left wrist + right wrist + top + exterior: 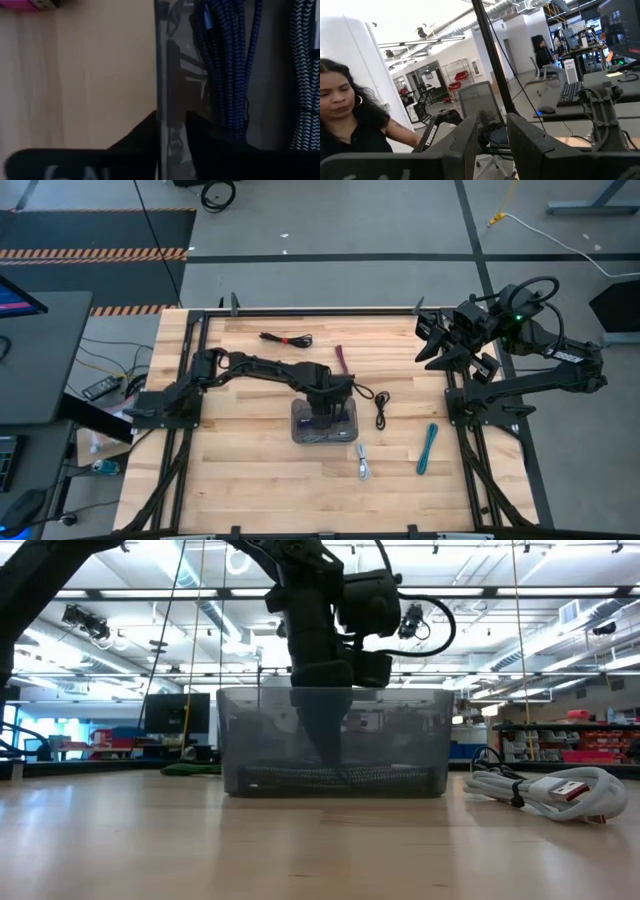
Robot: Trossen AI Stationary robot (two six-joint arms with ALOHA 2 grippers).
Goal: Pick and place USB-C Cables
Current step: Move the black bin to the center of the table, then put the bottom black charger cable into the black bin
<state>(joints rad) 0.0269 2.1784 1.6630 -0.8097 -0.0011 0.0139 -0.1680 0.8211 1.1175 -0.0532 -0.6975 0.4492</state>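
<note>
My left gripper reaches down into the translucent grey tray at the table's middle. Its fingers are open by a narrow gap, close to the tray's wall. A purple-blue braided cable and a grey braided cable lie on the tray floor. On the table lie a black-red cable, a maroon one, a black one, a white one and a teal one. My right gripper waits open by the table's far right corner. My left gripper comes at the tray from above, pointing down, with the tray's wall between its fingers. The purple-blue cable's end runs up against one finger; whether it touches that finger, I cannot tell.
The loose cables lie far, right and near-right of the tray. Bare wood shows left of the tray and along the table's near left part. Black frame rails edge both sides. A person shows in the room in the right wrist view.
</note>
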